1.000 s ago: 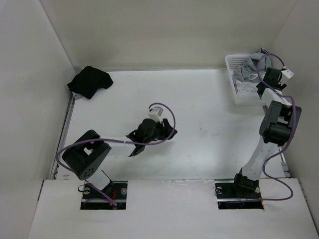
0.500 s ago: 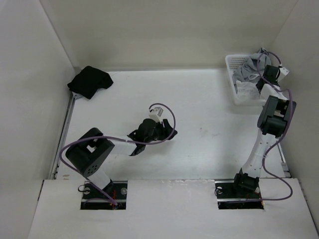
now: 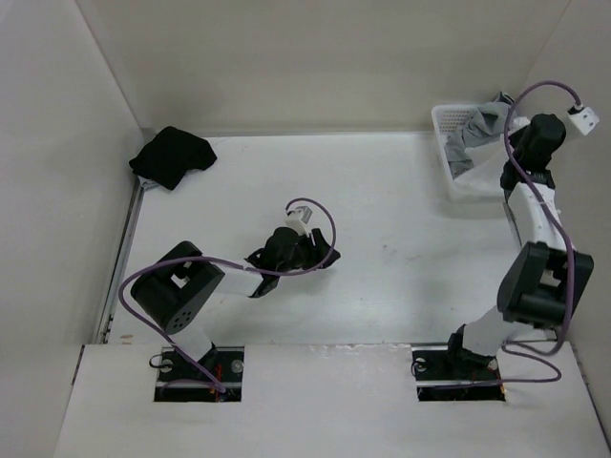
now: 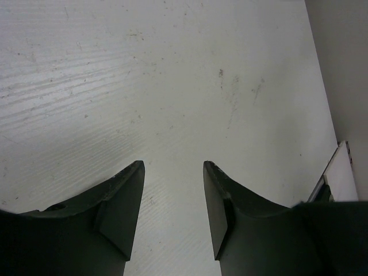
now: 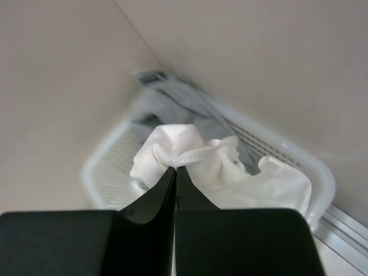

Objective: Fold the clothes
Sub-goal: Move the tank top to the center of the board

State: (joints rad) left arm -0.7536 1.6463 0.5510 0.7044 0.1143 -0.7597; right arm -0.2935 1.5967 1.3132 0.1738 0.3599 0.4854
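Note:
The clothes (image 5: 230,167), a thin white top with a narrow strap, hang bunched above the white plastic basket (image 5: 319,172). My right gripper (image 5: 175,168) is shut on a fold of the white fabric at its strap, raised over the basket near the right wall. In the top view the right arm covers the white top over the basket (image 3: 442,119) at the back right. My left gripper (image 4: 172,165) is open over bare table with nothing between its fingers. It sits at the table's middle (image 3: 325,256).
A grey garment (image 3: 474,129) lies in the basket under the white top, seen also in the right wrist view (image 5: 172,100). A black garment (image 3: 172,156) lies crumpled at the back left corner. Walls close in the table on three sides.
My right gripper has shut on the white top in the basket and risen with it, the arm stretching up and back. The left arm has not moved.

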